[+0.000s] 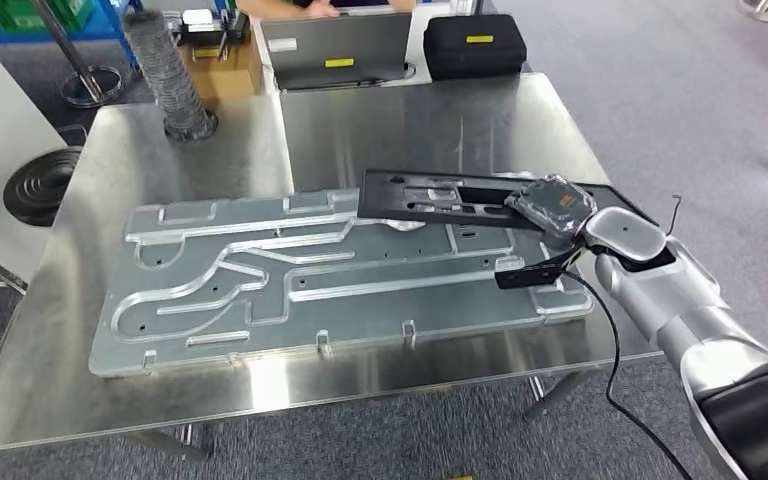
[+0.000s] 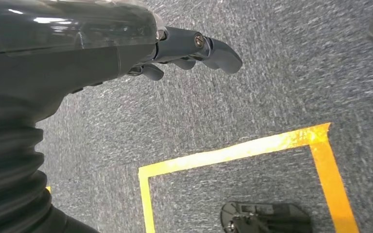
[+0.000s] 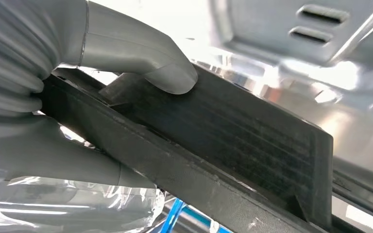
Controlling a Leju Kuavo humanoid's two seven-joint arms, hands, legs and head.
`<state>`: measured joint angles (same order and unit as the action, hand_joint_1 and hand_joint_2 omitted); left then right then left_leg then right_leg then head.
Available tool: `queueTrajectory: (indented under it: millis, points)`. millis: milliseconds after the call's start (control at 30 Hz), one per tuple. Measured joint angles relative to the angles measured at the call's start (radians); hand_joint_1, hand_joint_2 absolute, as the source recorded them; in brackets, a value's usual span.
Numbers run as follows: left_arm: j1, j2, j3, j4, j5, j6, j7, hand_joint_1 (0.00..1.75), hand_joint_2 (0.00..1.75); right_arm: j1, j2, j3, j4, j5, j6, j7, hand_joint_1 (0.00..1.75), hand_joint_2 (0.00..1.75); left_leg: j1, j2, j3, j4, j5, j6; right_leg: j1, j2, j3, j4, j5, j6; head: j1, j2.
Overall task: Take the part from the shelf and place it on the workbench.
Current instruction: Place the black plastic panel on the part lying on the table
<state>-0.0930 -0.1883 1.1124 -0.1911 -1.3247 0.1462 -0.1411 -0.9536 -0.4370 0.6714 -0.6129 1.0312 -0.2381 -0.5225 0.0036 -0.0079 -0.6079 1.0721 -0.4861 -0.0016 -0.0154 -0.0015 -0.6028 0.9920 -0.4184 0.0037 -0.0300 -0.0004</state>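
While the left hand [image 2: 189, 51] hangs empty, fingers loosely apart, right hand [image 1: 552, 207] fingers [image 3: 141, 60] clamp the black part [image 1: 430, 198].

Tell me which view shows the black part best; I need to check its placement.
The head view: the black part lies over the workbench, gripped by the right hand. The right wrist view shows only a close stretch under the thumb. The left wrist view looks at floor.
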Motion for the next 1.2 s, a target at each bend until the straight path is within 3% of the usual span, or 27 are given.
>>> queueTrajectory:
  millis: [100, 133, 167, 233, 300, 333, 467, 533, 600, 633, 667, 700, 767, 833, 900, 1000, 1133, 1167, 1200]
  points:
    - [0.002, 0.001, 0.0, 0.0, -0.007, -0.001, 0.0, 0.0, 1.75, 0.015, -0.002, 0.001, -0.008, -0.006, -0.006, 0.01, 1.71, 1.75, 0.006, 0.001, -0.096, 0.185, -0.075, -0.01, 0.001, -0.001, 0.008, -0.001, -0.006, -0.007, 0.0, 0.0]
    - [0.002, 0.001, 0.0, 0.0, -0.009, -0.002, 0.0, 0.0, 1.75, 0.026, -0.005, 0.002, -0.014, -0.009, -0.007, 0.013, 1.71, 1.75, 0.007, 0.002, -0.118, 0.22, -0.078, -0.012, 0.001, -0.001, 0.01, 0.0, -0.009, -0.007, 0.0, 0.0]
    - [0.003, 0.002, -0.001, 0.0, -0.011, -0.002, 0.0, 0.0, 1.75, 0.04, -0.009, 0.002, -0.022, -0.012, -0.008, 0.017, 1.71, 1.75, 0.008, 0.002, -0.123, 0.219, -0.062, -0.014, 0.001, 0.0, 0.013, 0.002, -0.012, -0.005, 0.0, 0.0]
    - [0.004, 0.003, -0.002, 0.0, -0.015, -0.003, -0.001, 0.0, 1.75, 0.066, -0.021, 0.0, -0.043, -0.014, -0.009, 0.025, 1.71, 1.75, 0.01, 0.002, -0.078, 0.109, 0.011, -0.013, 0.0, 0.0, 0.021, 0.007, -0.021, 0.001, 0.0, 0.0]
    - [0.004, 0.004, -0.003, 0.0, -0.019, -0.004, -0.001, 0.0, 1.75, 0.086, -0.033, -0.002, -0.063, -0.014, -0.009, 0.033, 1.71, 1.75, 0.01, 0.001, -0.025, -0.005, 0.056, -0.006, 0.003, 0.002, 0.023, 0.015, -0.031, 0.01, 0.0, 0.0]
    - [0.004, 0.004, -0.004, 0.0, -0.02, -0.004, -0.002, 0.0, 1.75, 0.093, -0.039, -0.003, -0.071, -0.014, -0.009, 0.036, 1.71, 1.75, 0.008, 0.001, -0.013, -0.032, 0.06, -0.001, 0.004, 0.003, 0.021, 0.019, -0.033, 0.015, 0.0, 0.0]
    - [0.003, 0.005, -0.006, 0.0, -0.025, -0.006, -0.003, 0.0, 1.75, 0.113, -0.061, -0.007, -0.094, -0.015, -0.009, 0.038, 1.71, 1.75, 0.006, 0.0, -0.009, -0.042, 0.057, 0.026, 0.0, 0.004, 0.015, 0.032, -0.047, 0.035, 0.0, 0.0]
    - [0.001, 0.005, -0.006, 0.0, -0.027, -0.007, -0.003, 0.0, 1.75, 0.116, -0.07, -0.01, -0.101, -0.015, -0.008, 0.038, 1.71, 1.75, 0.008, 0.0, -0.006, -0.046, 0.058, 0.035, -0.002, 0.002, -0.025, 0.118, -0.095, 0.042, 0.0, 0.0]
    - [0.0, 0.005, -0.007, 0.0, -0.029, -0.01, -0.003, 0.0, 1.75, 0.12, -0.074, -0.013, -0.103, -0.014, -0.006, 0.04, 1.71, 1.75, 0.006, 0.0, -0.005, -0.046, 0.056, 0.04, -0.002, 0.002, -0.095, 0.255, -0.15, 0.046, 0.0, 0.0]
    - [0.0, 0.005, -0.007, 0.0, -0.029, -0.011, -0.003, 0.0, 1.75, 0.125, -0.076, -0.013, -0.103, -0.014, -0.005, 0.042, 1.71, 1.75, 0.005, 0.0, -0.004, -0.046, 0.054, 0.041, -0.002, 0.002, -0.121, 0.299, -0.158, 0.047, 0.0, 0.0]
    - [0.0, 0.005, -0.008, 0.0, -0.03, -0.011, -0.003, 0.0, 1.75, 0.131, -0.077, -0.014, -0.104, -0.014, -0.004, 0.044, 1.71, 1.75, 0.004, 0.0, -0.002, -0.046, 0.053, 0.042, -0.002, 0.002, -0.129, 0.306, -0.146, 0.045, 0.0, 0.0]
    - [-0.001, 0.005, -0.008, 0.0, -0.031, -0.012, -0.003, 0.0, 1.75, 0.137, -0.08, -0.015, -0.104, -0.014, -0.004, 0.047, 1.71, 1.75, 0.003, -0.001, 0.0, -0.046, 0.052, 0.042, -0.001, 0.002, -0.116, 0.269, -0.114, 0.042, 0.0, 0.0]
    - [-0.001, 0.004, -0.011, 0.0, -0.034, -0.012, -0.003, 0.0, 1.75, 0.143, -0.086, -0.019, -0.109, -0.013, -0.006, 0.052, 1.71, 1.75, 0.0, -0.003, 0.007, -0.046, 0.048, 0.041, 0.003, 0.002, -0.053, 0.127, -0.041, 0.03, 0.0, 0.0]
    - [-0.003, 0.003, -0.013, 0.0, -0.037, -0.014, -0.003, 0.0, 1.75, 0.145, -0.092, -0.024, -0.115, -0.013, -0.008, 0.055, 1.71, 1.75, -0.002, -0.003, 0.008, -0.046, 0.045, 0.035, 0.01, 0.001, -0.011, 0.033, -0.011, 0.019, 0.0, 0.0]
    - [-0.003, 0.003, -0.014, 0.0, -0.037, -0.015, -0.002, 0.0, 1.75, 0.147, -0.095, -0.026, -0.119, -0.012, -0.008, 0.055, 1.71, 1.75, -0.002, -0.002, 0.008, -0.048, 0.044, 0.025, 0.016, 0.002, -0.008, 0.02, -0.012, 0.012, 0.0, 0.0]
    - [-0.005, 0.003, -0.015, 0.0, -0.034, -0.016, 0.0, 0.0, 1.75, 0.149, -0.097, -0.027, -0.125, -0.01, -0.004, 0.052, 1.71, 1.75, -0.002, 0.001, -0.002, -0.018, 0.019, 0.007, 0.007, 0.002, 0.002, 0.004, -0.007, 0.0, 0.0, 0.0]
    - [-0.004, 0.003, -0.015, 0.0, -0.027, -0.014, -0.001, 0.0, 1.75, 0.148, -0.092, -0.027, -0.128, -0.002, 0.004, 0.048, 1.71, 1.75, 0.002, 0.002, -0.113, 0.218, -0.086, -0.009, 0.005, 0.0, 0.008, 0.002, -0.009, -0.009, 0.0, 0.0]
    - [-0.003, 0.003, -0.015, 0.0, -0.027, -0.014, -0.002, 0.0, 1.75, 0.148, -0.09, -0.027, -0.128, 0.0, 0.005, 0.047, 1.71, 1.75, 0.003, 0.002, -0.127, 0.239, -0.083, -0.011, 0.005, 0.0, 0.009, 0.004, -0.011, -0.008, 0.0, 0.0]
    - [-0.003, 0.003, -0.014, 0.0, -0.026, -0.014, -0.005, 0.0, 1.75, 0.148, -0.089, -0.027, -0.128, 0.002, 0.005, 0.047, 1.71, 1.75, 0.004, 0.002, -0.12, 0.219, -0.06, -0.011, 0.005, 0.001, 0.01, 0.005, -0.013, -0.007, 0.0, 0.0]
